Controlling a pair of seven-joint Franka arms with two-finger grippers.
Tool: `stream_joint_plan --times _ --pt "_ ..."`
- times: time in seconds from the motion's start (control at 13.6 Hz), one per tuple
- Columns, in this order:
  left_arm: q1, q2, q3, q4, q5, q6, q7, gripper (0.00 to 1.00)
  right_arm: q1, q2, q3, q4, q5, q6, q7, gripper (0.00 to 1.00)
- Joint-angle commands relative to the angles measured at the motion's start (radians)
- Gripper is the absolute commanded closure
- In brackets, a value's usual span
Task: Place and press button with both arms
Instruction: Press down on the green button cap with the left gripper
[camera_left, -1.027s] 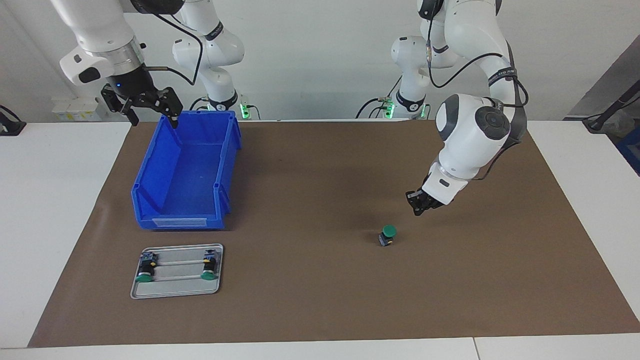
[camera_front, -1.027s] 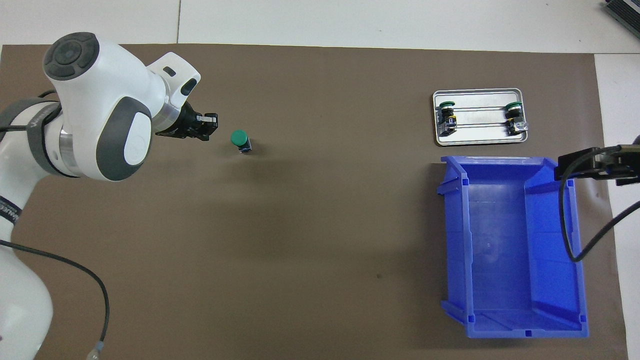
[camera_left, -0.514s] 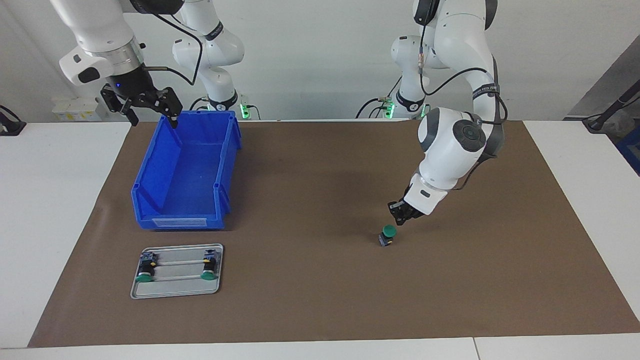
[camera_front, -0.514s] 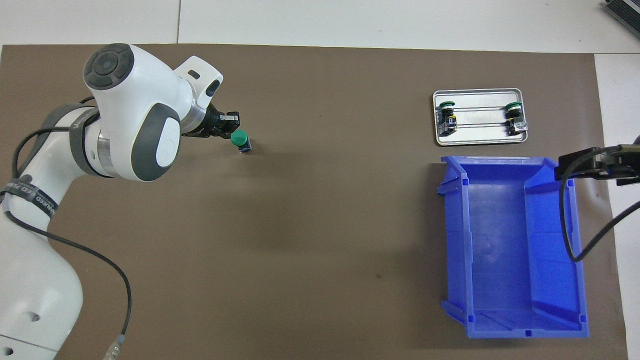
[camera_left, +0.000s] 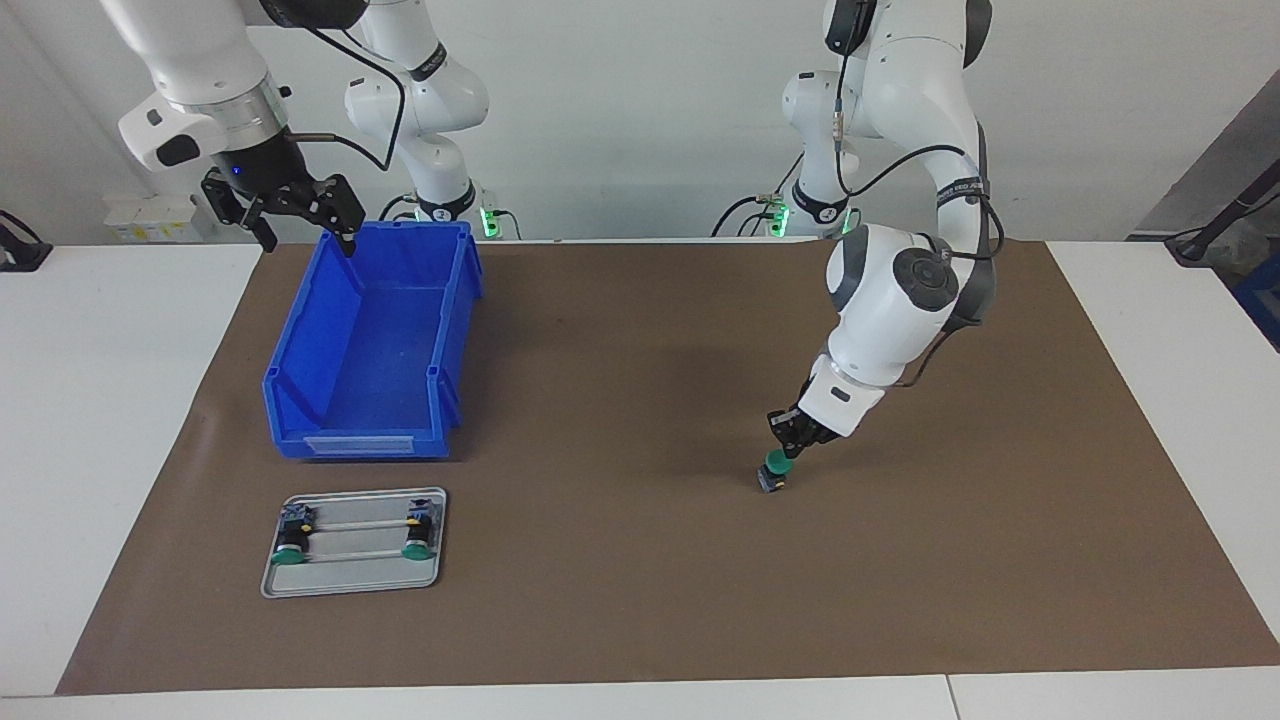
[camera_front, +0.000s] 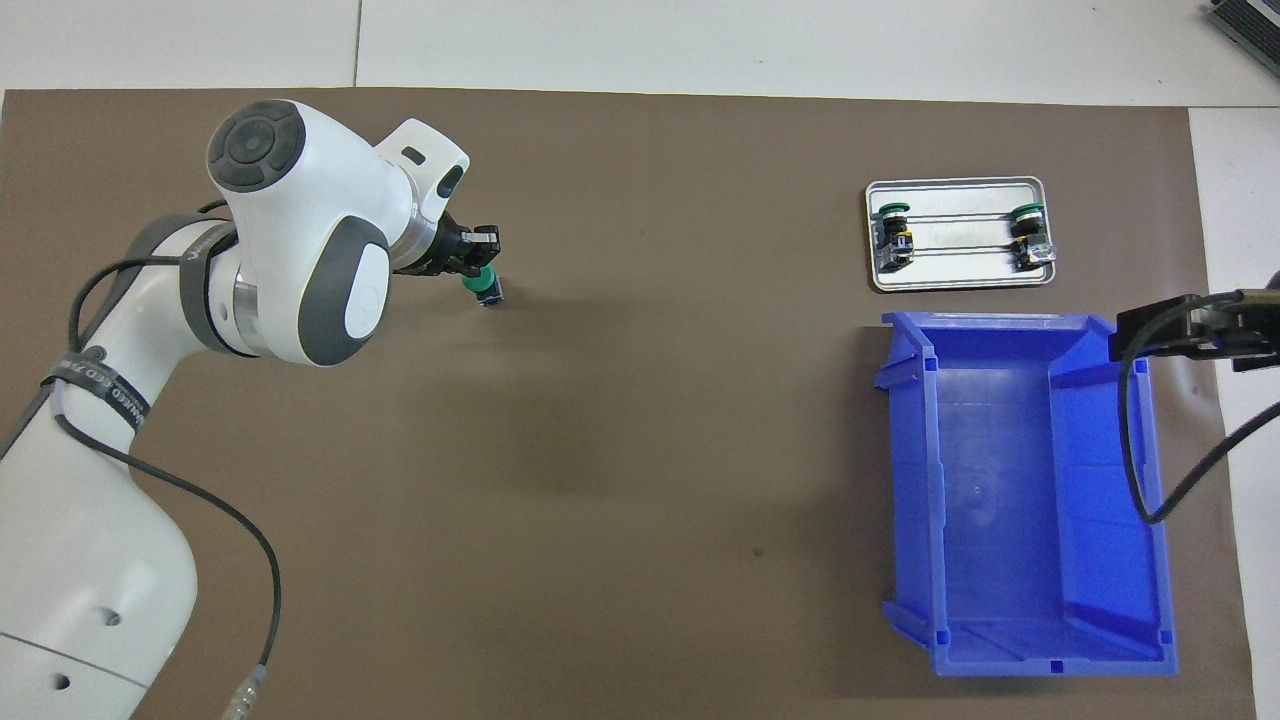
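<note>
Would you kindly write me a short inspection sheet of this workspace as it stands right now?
Surface: brown mat laid over a white table.
Job's things: the button stands upright on the mat, toward the left arm's end, green cap up.
Clutter: empty blue bin toward the right arm's end; metal tray farther from the robots than the bin, holding two more buttons lying on rails.
Grippers: left gripper is down at the button's cap, contact not certain; right gripper open, waiting over the bin's end nearest the tray.
Cables: black cables run along both arms, none on the mat.
Surroundings: white wall, green lights at the arm bases.
</note>
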Motion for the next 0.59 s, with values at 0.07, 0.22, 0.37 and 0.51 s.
stream_joint_plan --times 0.07,0.22,0.37,0.51 --pt "-0.019 0.011 0.015 -0.013 -0.004 0.029 -0.015 1.0 -0.006 -0.006 -0.004 -0.005 0.01 -0.008 -0.004 0.0" --pt "-0.019 0.011 0.015 -0.033 -0.002 0.057 -0.015 1.0 -0.006 -0.006 -0.004 -0.005 0.01 -0.008 -0.004 0.0" --pt "-0.019 0.011 0.015 -0.05 -0.002 0.075 -0.015 1.0 -0.006 -0.006 -0.004 -0.007 0.01 -0.008 -0.004 0.0" --pt "-0.018 0.011 0.015 -0.053 -0.001 0.075 -0.015 1.0 -0.006 -0.006 -0.004 -0.007 0.01 -0.008 -0.004 0.0"
